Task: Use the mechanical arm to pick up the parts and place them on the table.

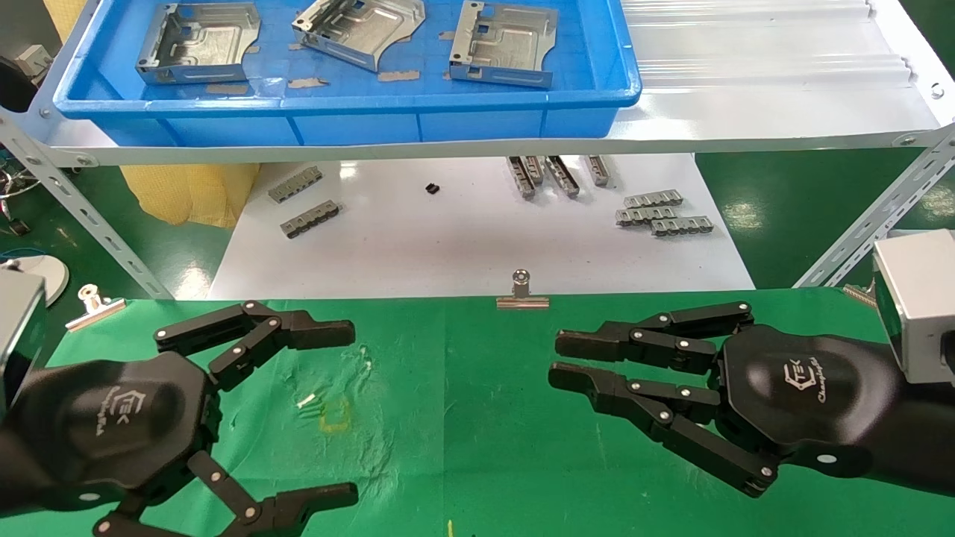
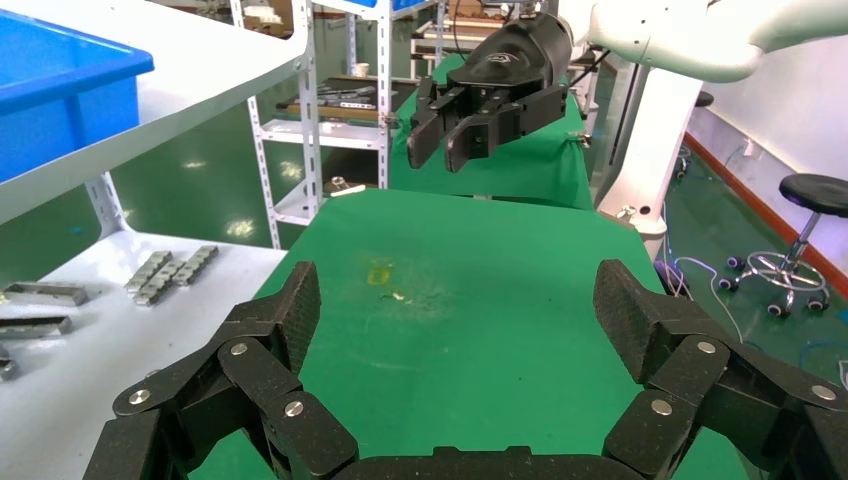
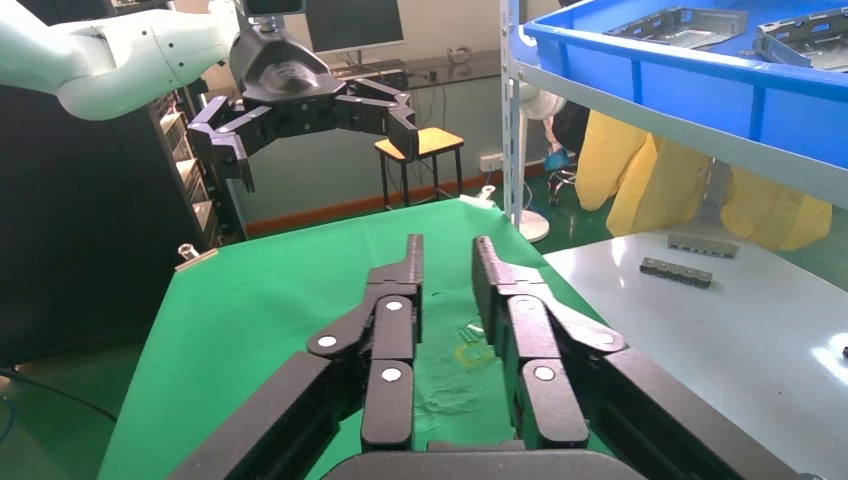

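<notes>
Three shiny silver parts [image 1: 198, 41] [image 1: 358, 30] [image 1: 503, 41] lie in a blue tray [image 1: 343, 101] on the white shelf; two of them show in the right wrist view [image 3: 680, 22]. My left gripper [image 1: 351, 414] hovers over the left side of the green table [image 1: 462, 447], wide open and empty; it also shows in the left wrist view [image 2: 462, 300]. My right gripper [image 1: 554, 359] hovers over the right side of the table, its fingers parallel with a narrow gap and nothing between them, as the right wrist view [image 3: 448, 250] shows.
A white board [image 1: 462, 246] lies below the shelf [image 1: 746, 89], with small grey slotted strips [image 1: 664, 212] [image 1: 302, 201] and a small black piece [image 1: 431, 189]. Binder clips [image 1: 522, 292] [image 1: 93, 302] sit on the table's far edge. A yellow mark [image 1: 333, 414] is on the cloth.
</notes>
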